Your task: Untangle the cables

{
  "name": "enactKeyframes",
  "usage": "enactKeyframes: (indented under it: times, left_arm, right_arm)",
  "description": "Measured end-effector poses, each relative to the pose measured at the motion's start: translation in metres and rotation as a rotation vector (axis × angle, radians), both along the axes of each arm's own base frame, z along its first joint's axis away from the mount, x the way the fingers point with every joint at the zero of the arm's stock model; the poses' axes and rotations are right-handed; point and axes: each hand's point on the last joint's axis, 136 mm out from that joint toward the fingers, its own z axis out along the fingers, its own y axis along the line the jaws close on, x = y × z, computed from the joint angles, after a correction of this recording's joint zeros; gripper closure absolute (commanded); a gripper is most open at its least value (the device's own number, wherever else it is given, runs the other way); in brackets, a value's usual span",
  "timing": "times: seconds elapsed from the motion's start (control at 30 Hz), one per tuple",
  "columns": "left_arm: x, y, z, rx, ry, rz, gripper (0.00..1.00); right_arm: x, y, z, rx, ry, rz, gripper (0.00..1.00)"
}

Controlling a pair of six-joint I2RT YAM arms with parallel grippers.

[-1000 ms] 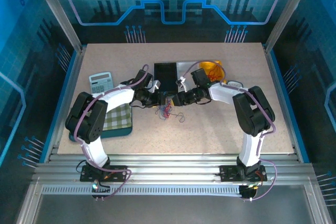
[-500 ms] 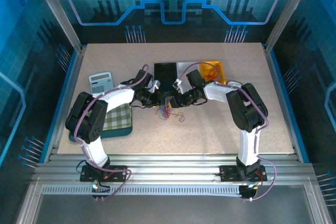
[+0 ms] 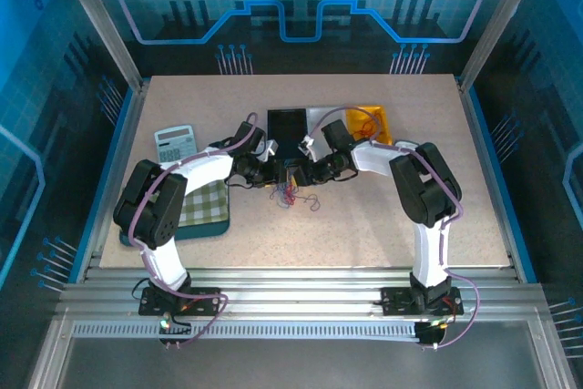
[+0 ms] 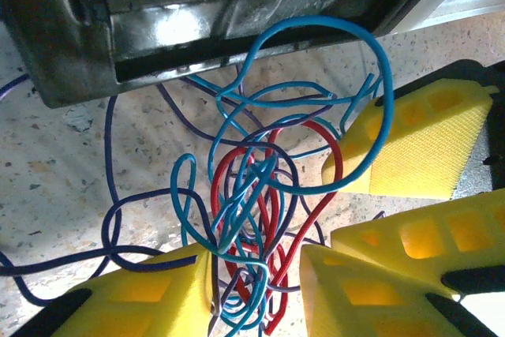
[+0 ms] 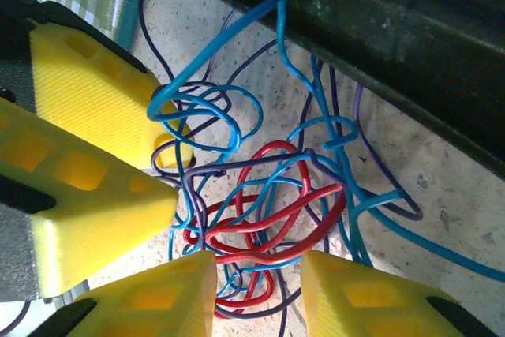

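1. Top external view: I see the left gripper [image 3: 279, 173] and the right gripper [image 3: 308, 174] facing each other, near one another. The cables [image 3: 290, 193] lie on the table [image 3: 355, 230] at and just below the fingertips in this view, with one loop trailing below the right gripper.
2. Same view, surroundings: the black tray [image 3: 287, 132] is just beyond both grippers. The orange bin [image 3: 367, 123], with red strands inside, is beyond the right gripper and to its right. The calculator [image 3: 176, 144] and the checked cloth [image 3: 205, 204] on a teal tray [image 3: 202, 230] are to the left of the left gripper.
3. Left wrist view: I read the left gripper as released, its fingers parted. Red, blue and purple cables bunch in front of and between its fingertips; a purple strand crosses the tip of one finger. A large blue loop extends ahead, beside the right gripper's fingers.
4. Right wrist view: I read the right gripper as released, fingers parted, the red coils directly ahead of the gap. Blue and purple strands spread ahead and to both sides. The left gripper's parted fingers are at the left of the tangle.
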Motion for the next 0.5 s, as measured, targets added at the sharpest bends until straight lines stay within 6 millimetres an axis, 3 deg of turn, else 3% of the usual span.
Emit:
enactKeyframes:
  times: [0.4,0.5]
  left_arm:
    - [-0.001,0.0,-0.004,0.003,0.008,-0.001,0.72]
    - [-0.004,-0.001,-0.012,0.015,0.025,-0.01,0.96]
  right_arm:
    - [0.007,0.008,-0.007,0.002,0.013,-0.003,0.63]
    - [0.013,0.014,-0.007,-0.009,0.012,-0.016,0.64]
